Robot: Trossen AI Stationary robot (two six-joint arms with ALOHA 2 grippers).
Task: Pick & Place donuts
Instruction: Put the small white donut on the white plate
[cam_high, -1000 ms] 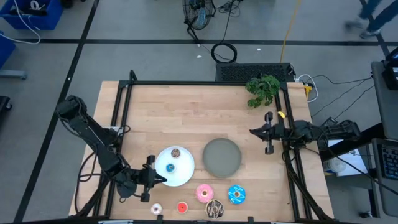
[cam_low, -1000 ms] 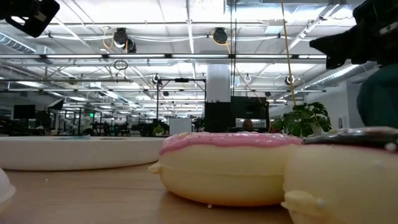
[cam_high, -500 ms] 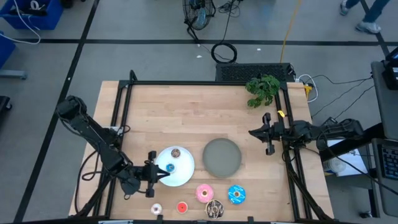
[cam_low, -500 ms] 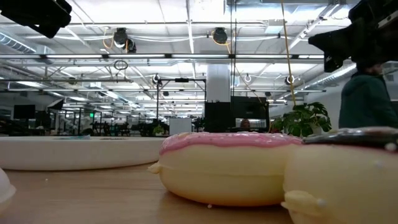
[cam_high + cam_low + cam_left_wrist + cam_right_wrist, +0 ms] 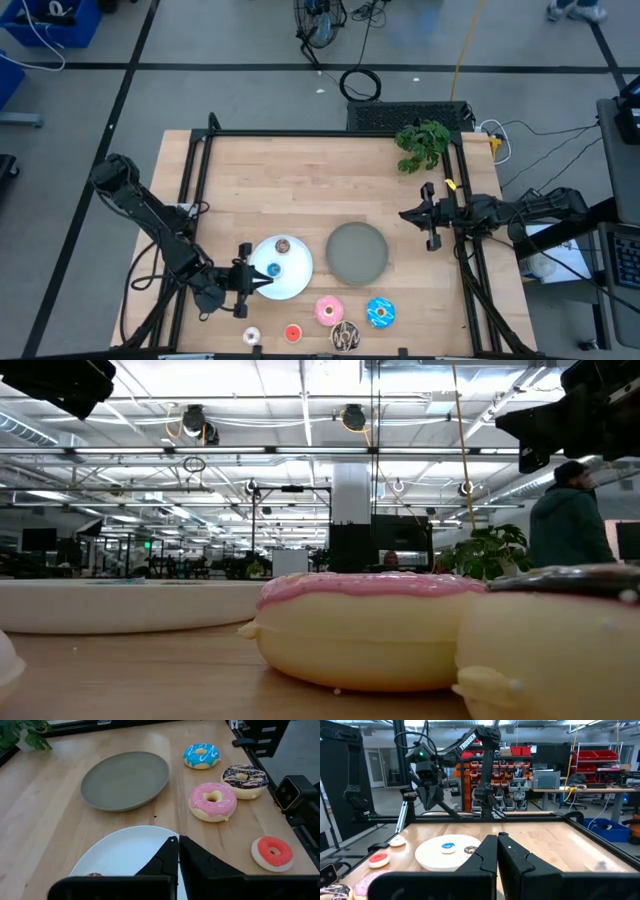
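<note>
The left pincer (image 5: 255,281) hangs raised above the left edge of the white plate (image 5: 298,283), its fingers pressed together with nothing between them. Two tiny donuts lie on that plate, the tiny blue donut (image 5: 274,269) and the tiny brown donut (image 5: 283,245). The grey plate (image 5: 357,252), just to the right, is bare.

The remaining donuts lie along the near edge of the counter (image 5: 300,180): the whitish-pink donut (image 5: 252,335) and the red donut (image 5: 292,333) towards the left, then the pink donut (image 5: 328,311), the chocolate donut (image 5: 346,337) and the blue sprinkled donut (image 5: 380,312). The whitish-pink and red donuts lie nearer than the left pincer and a little to its right, so the left arm is plainly the closer one and would likely need to open, then swing near and descend.

The right pincer (image 5: 412,213) waits at the right side of the counter, well apart from all donuts, fingers closed and empty.
</note>
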